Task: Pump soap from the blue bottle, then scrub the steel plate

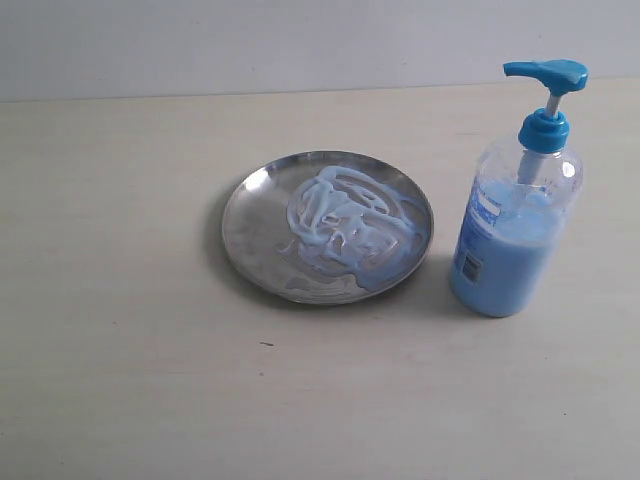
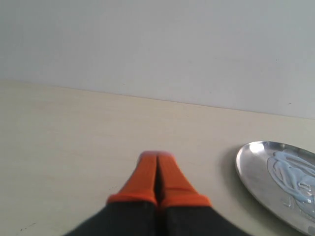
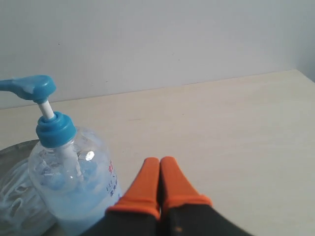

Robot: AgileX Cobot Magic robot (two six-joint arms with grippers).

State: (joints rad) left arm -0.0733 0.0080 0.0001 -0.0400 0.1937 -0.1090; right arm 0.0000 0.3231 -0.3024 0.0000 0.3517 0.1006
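The steel plate (image 1: 328, 226) lies in the middle of the table, with pale blue soap (image 1: 345, 222) swirled over its centre and right side. Just right of it stands the blue bottle (image 1: 518, 218), upright, pump head raised, partly filled with light blue soap. Neither arm shows in the exterior view. My left gripper (image 2: 157, 156) is shut and empty, hovering over bare table with the plate (image 2: 280, 184) off to its side. My right gripper (image 3: 159, 161) is also shut with nothing held, up in the air well short of the bottle (image 3: 69, 182).
The table (image 1: 130, 330) is a pale beige surface that meets a plain white wall (image 1: 300, 40) at the back. A small dark speck (image 1: 266, 344) lies in front of the plate.
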